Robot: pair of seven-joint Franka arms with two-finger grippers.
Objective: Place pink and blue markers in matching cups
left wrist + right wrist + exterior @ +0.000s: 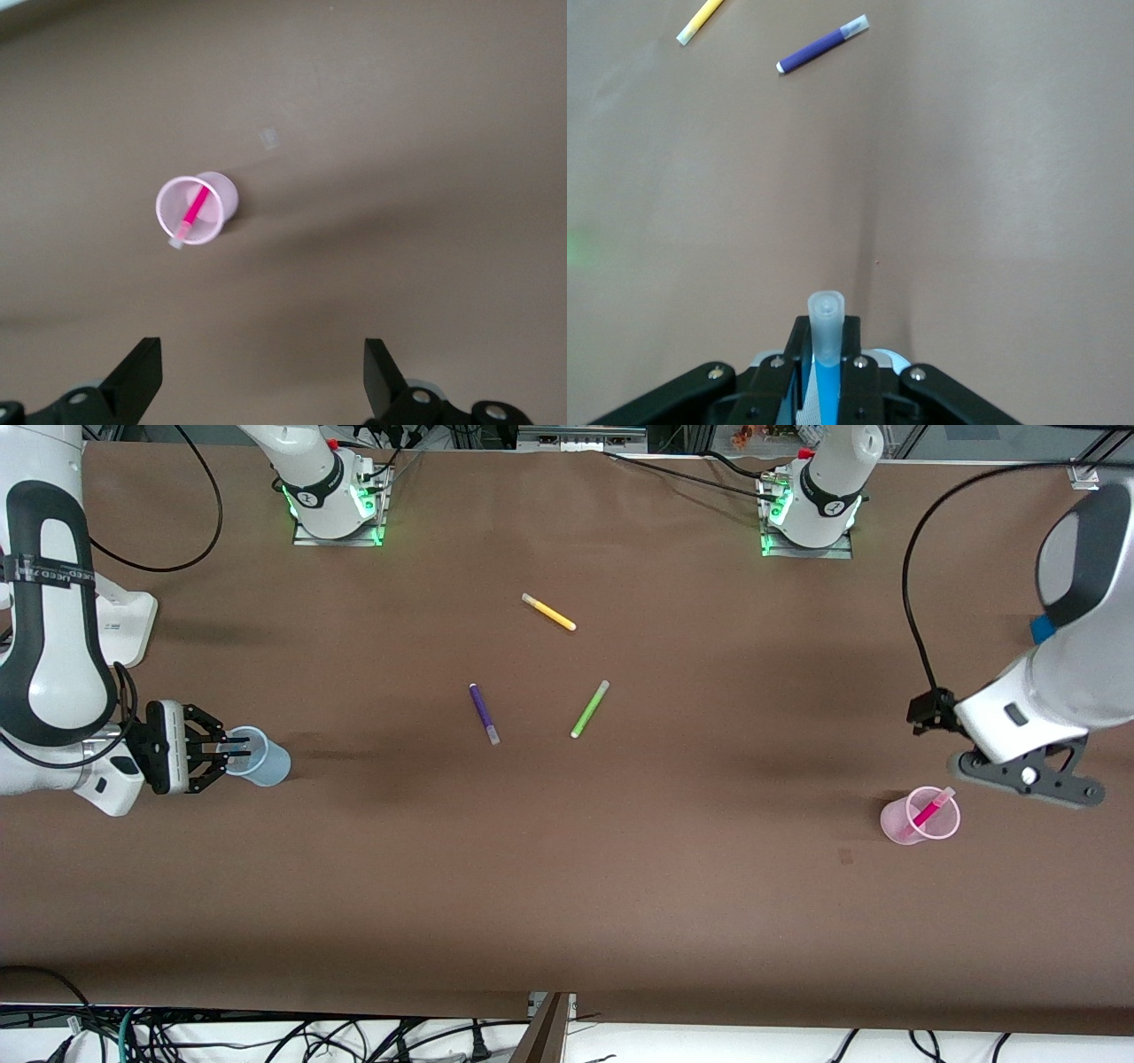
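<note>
Wide bare brown bench (567, 886) is left along the edge nearest the front camera, with only the purple marker (484, 713), lime-green marker (589, 708) and yellow marker (548, 612) lying mid-bench. The translucent pink cup (904, 824), flared at the rim, is stood near the left arm's end with the pink marker (930, 810) leaned inside, and the left gripper (263, 376) is held spread wide over the bench beside it. At the right arm's end the thin blue marker (826, 354), pale-ended, is pinched by the right gripper (232, 753) over the mouth of the translucent blue cup (266, 762).
</note>
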